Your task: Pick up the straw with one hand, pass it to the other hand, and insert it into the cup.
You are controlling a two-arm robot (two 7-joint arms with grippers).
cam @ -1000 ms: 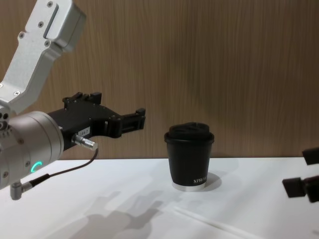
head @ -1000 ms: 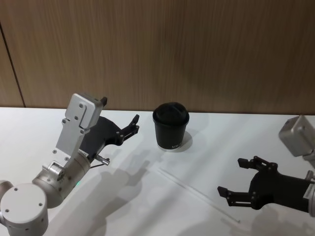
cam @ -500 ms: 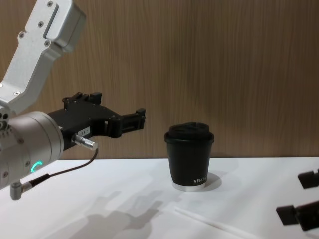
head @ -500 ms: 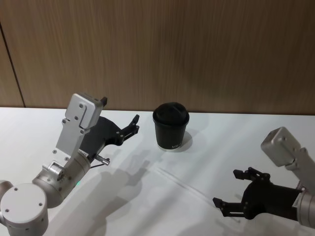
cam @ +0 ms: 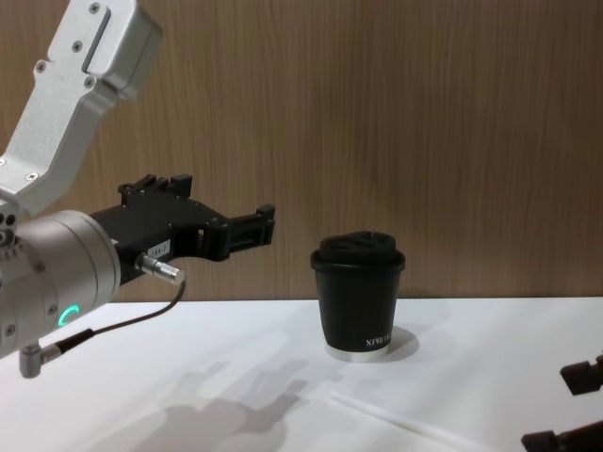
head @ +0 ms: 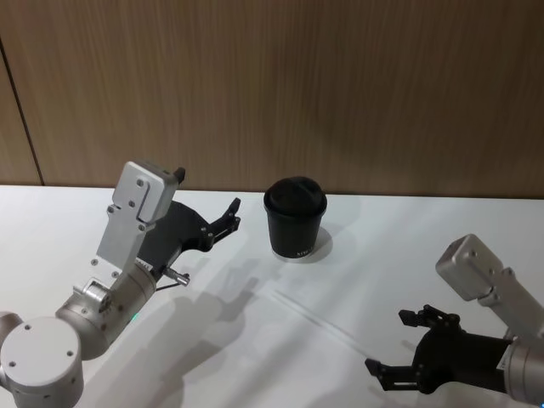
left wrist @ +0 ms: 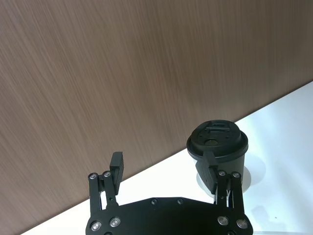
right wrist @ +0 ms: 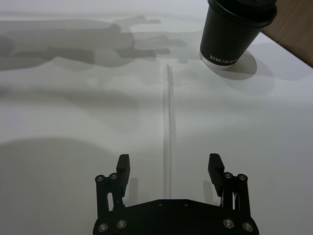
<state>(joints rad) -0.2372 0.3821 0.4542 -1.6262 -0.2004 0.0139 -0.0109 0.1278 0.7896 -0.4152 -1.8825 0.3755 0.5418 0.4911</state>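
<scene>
Right gripper point(right wrist: 168, 159) jaws wide, empty, straddling thin white straw point(right wrist: 168, 125) on open table point(right wrist: 58, 127) | left gripper point(left wrist: 162, 161) spread, empty, beside lidded black paper cup point(head: 295, 223)

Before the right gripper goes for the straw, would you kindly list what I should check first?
1. Right gripper open: ok.
2. Straw lined up between its fingers: ok.
3. Straw flat on the table, apart from the cup: ok.
4. Cup upright, lid on: ok.
5. Left gripper open, held off the cup: ok.
6. Right fingers low enough to close on the straw: cannot tell.
</scene>
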